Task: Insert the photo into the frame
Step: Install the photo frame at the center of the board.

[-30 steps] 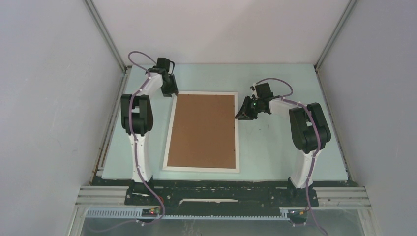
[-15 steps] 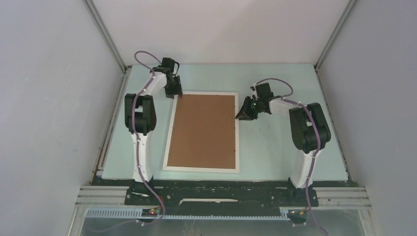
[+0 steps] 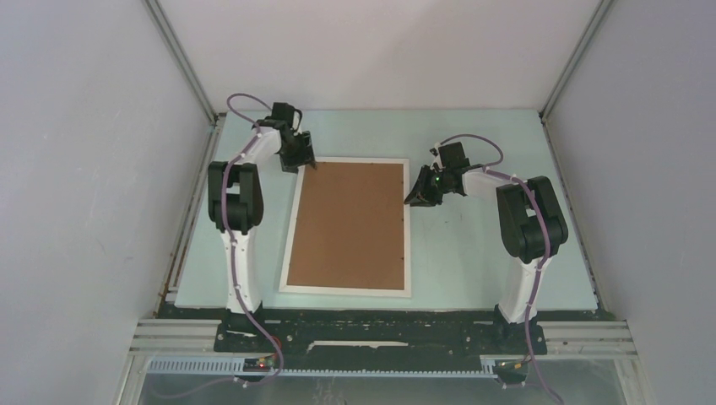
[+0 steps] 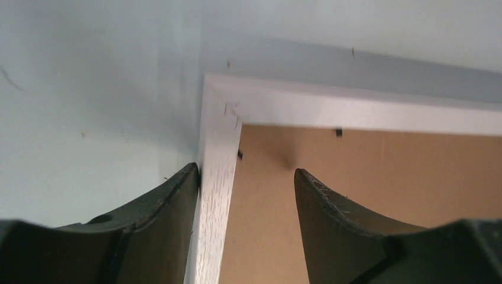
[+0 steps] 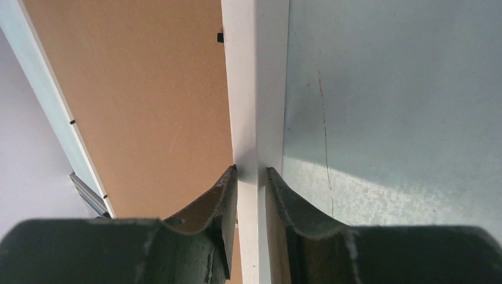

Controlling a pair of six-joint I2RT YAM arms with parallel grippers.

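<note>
The frame (image 3: 346,289) lies flat on the table with its brown backing board (image 3: 348,224) facing up. The photo is hidden. My left gripper (image 3: 306,164) hovers at the frame's far left corner. In the left wrist view this gripper (image 4: 245,171) is open and straddles the white rim (image 4: 220,154), its left finger against the rim's outer edge and its right finger over the board (image 4: 385,177). My right gripper (image 3: 414,199) is at the frame's right side, near the far end. The right wrist view shows that gripper (image 5: 251,171) shut on the right rim (image 5: 248,89).
The pale green table (image 3: 473,253) is boxed in by grey walls on three sides, with metal posts at the back corners (image 3: 211,110). Both arm bases stand at the near edge. Small black tabs (image 4: 338,132) sit along the board's edge.
My left gripper has shifted right and nearer, onto the frame's far left corner, and its jaws have widened. The right arm has stayed put on the right rim.
</note>
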